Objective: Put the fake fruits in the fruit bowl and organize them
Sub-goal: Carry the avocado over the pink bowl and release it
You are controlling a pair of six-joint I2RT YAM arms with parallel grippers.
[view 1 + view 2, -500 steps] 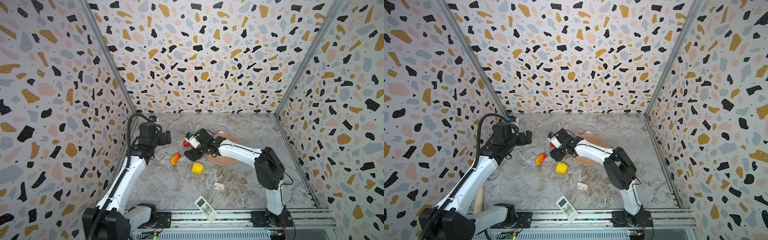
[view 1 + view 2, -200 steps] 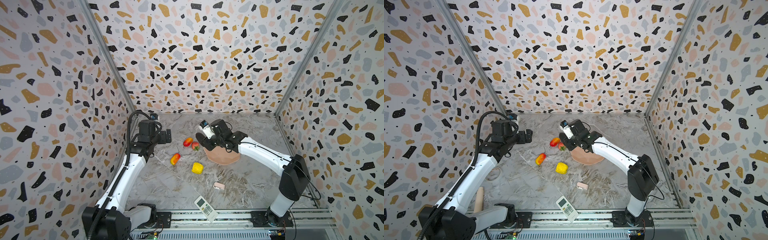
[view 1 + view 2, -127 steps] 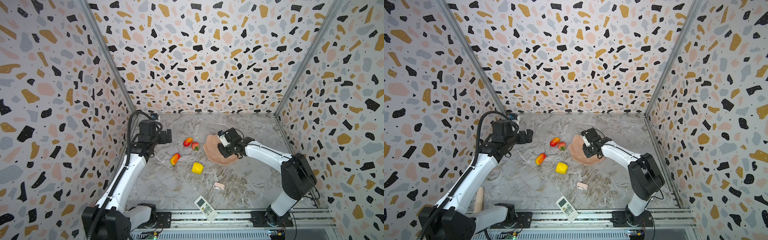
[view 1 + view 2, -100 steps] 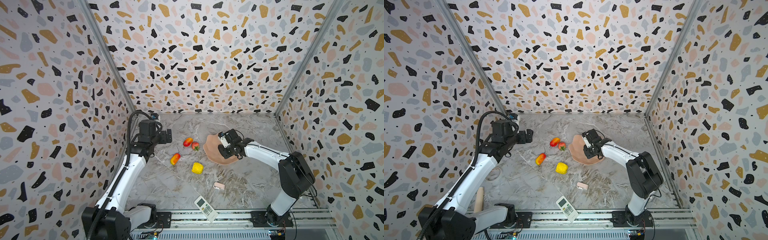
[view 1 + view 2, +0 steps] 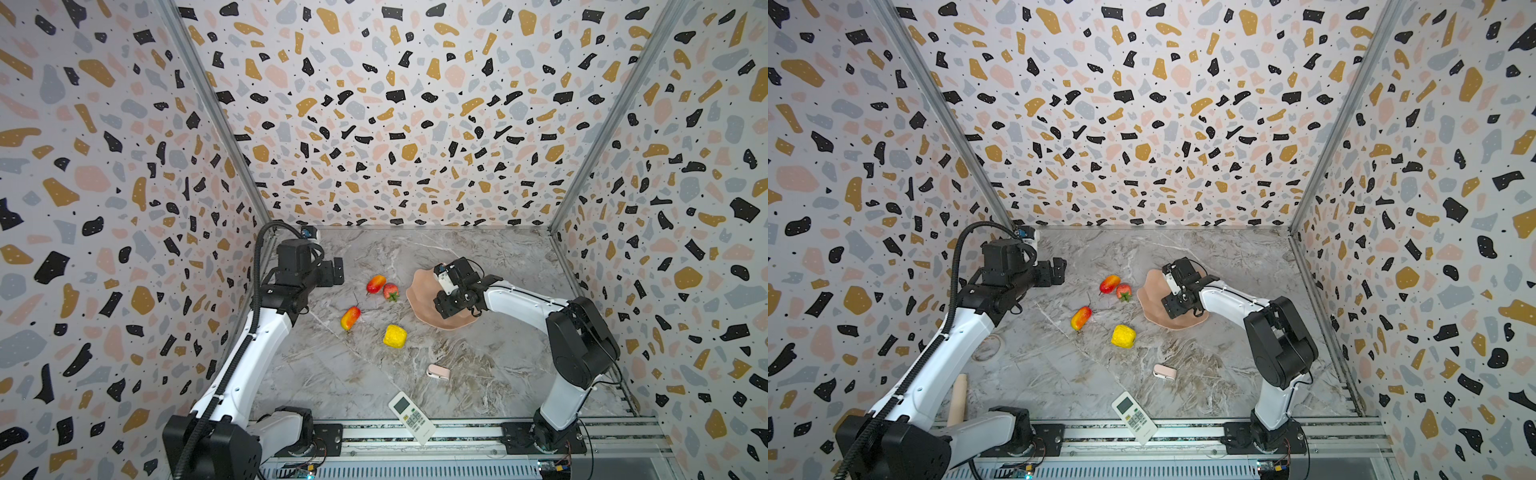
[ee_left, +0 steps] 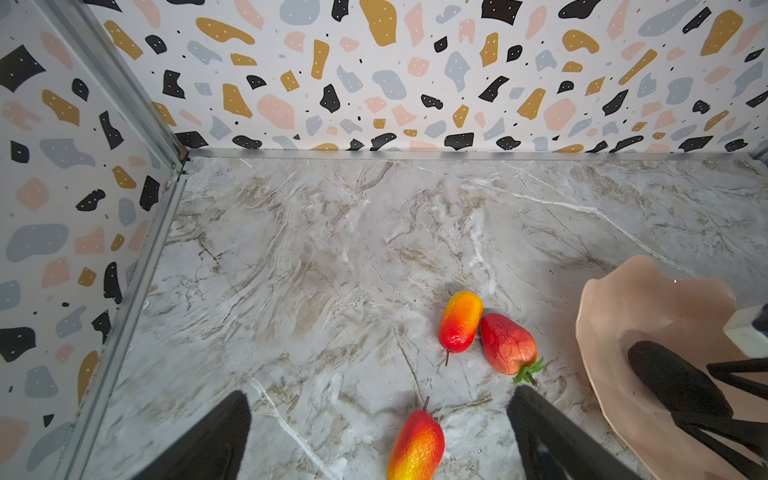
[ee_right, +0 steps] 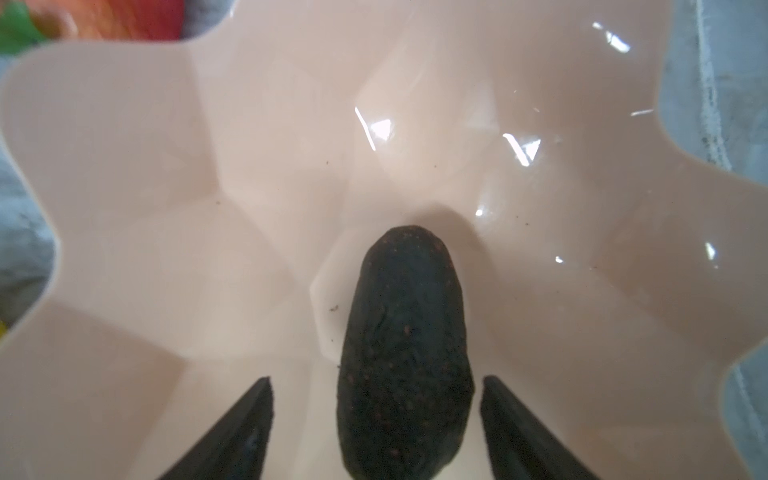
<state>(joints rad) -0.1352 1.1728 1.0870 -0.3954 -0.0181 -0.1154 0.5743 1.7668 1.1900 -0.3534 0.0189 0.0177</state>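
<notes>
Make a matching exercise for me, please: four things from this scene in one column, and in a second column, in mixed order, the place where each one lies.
Things:
1. avocado
2. strawberry
3. yellow fruit
4. white remote

Places:
A. beside a mango
B. lying alone, touching nothing
C. inside the fruit bowl
D. at the front, one end over the rail

Pairs: 1-C, 2-A, 3-B, 4-D
</notes>
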